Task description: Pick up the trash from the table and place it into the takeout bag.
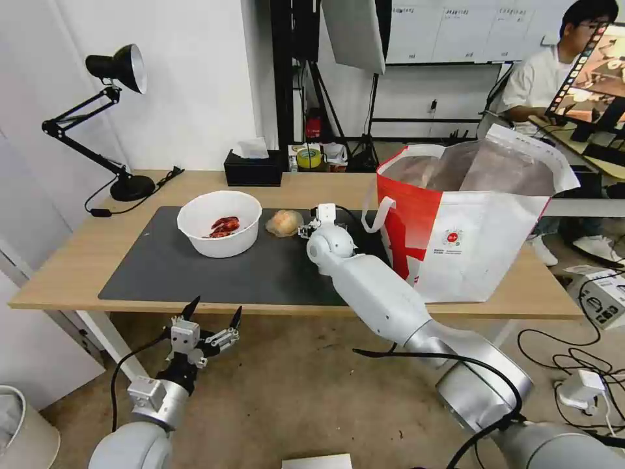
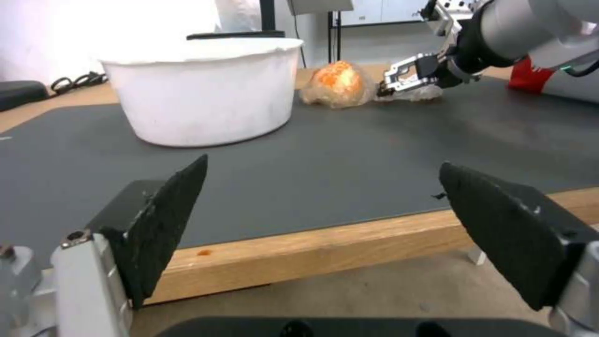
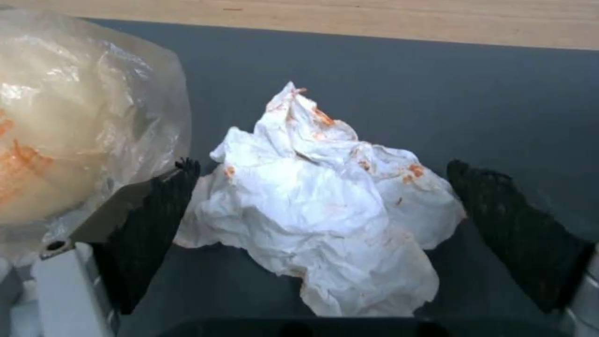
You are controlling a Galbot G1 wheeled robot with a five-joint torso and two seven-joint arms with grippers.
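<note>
In the head view, at lower left, the left claw (image 1: 211, 317) hovers just in front of the front edge of the bench (image 1: 78, 260), its fingers spread wide and holding nothing. Further right, on the dark mat (image 1: 195, 273) at mid-frame, sits the white bowl (image 1: 220, 223) with red scraps, then the clear-wrapped lump (image 1: 284, 223) just beside it. Next comes the right claw (image 1: 311, 225), low over the mat beside the lump, and at the right of the frame stands the takeout bag (image 1: 469, 221), mouth open.

Bowl, lump and tissue all lie on the mat, so by my judgement at least these three pieces are left to bag; what the bag holds cannot be told.

The right wrist view adds what the arm hides from the head camera: the crumpled white tissue (image 3: 325, 206), orange-stained, lies between the right claw's parted fingers (image 3: 156, 220), not yet gripped.
</note>
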